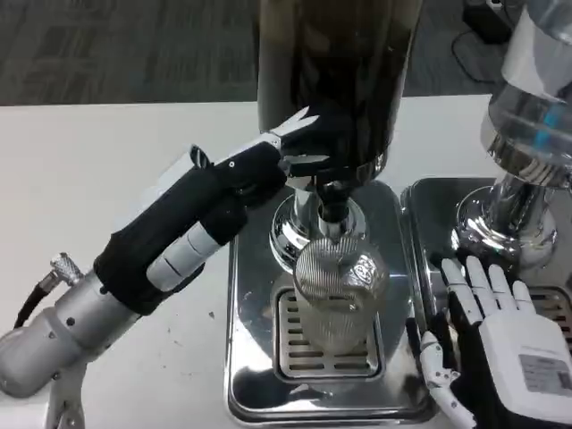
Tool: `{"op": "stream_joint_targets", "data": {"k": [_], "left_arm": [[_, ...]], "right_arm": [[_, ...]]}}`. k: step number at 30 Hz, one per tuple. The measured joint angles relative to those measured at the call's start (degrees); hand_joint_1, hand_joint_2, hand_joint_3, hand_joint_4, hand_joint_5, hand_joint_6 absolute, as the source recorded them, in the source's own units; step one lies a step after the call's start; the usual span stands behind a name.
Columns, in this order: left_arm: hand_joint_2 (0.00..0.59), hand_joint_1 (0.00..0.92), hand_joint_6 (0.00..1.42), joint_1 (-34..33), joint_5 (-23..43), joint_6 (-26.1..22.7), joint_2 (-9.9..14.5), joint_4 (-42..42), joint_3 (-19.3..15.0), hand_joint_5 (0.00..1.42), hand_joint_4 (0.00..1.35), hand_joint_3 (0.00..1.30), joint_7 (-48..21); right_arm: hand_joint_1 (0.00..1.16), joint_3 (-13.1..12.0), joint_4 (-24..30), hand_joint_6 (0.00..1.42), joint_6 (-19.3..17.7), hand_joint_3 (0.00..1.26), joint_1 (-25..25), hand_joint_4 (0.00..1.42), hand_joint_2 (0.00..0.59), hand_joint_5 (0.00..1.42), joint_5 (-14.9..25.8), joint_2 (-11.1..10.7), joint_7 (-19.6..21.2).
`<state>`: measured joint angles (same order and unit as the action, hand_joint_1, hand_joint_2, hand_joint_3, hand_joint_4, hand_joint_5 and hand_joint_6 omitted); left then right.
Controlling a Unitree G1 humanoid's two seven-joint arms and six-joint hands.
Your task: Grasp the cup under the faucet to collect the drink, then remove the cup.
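White table (80, 179) carries your drink dispenser (331, 80); the cup (338, 299) stands upright on the drip tray (255, 357), directly below the faucet (331, 210). Your right hand (500, 340) rests just right of the cup, fingers (469, 281) spread and holding nothing, so it's the nearer one for a sideways grasp. Your left hand (268, 165) reaches the faucet lever above; whether its fingers grip it, you can't tell.
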<state>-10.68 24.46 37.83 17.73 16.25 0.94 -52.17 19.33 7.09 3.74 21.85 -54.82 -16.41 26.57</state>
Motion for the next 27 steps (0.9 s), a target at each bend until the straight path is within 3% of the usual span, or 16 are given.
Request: {"op": "stream_joint_targets", "data": {"k": [13,27], "left_arm": [[0.137,0.000,0.16,1.1,-1.4,0.0,0.2,-2.3,0.2,0.28,0.03,0.19,1.0],[0.151,0.000,0.20,1.5,-4.7,2.0,2.8,-4.7,0.1,0.33,0.10,0.28,2.5]], "right_arm": [[0.00,0.0,-0.7,0.00,-0.1,0.07,-0.4,0.00,0.567,0.00,0.3,-0.2,-0.2],[0.00,0.0,-1.0,0.00,-0.1,0.07,-0.9,0.00,0.567,0.00,0.5,-0.1,-0.2]]}}
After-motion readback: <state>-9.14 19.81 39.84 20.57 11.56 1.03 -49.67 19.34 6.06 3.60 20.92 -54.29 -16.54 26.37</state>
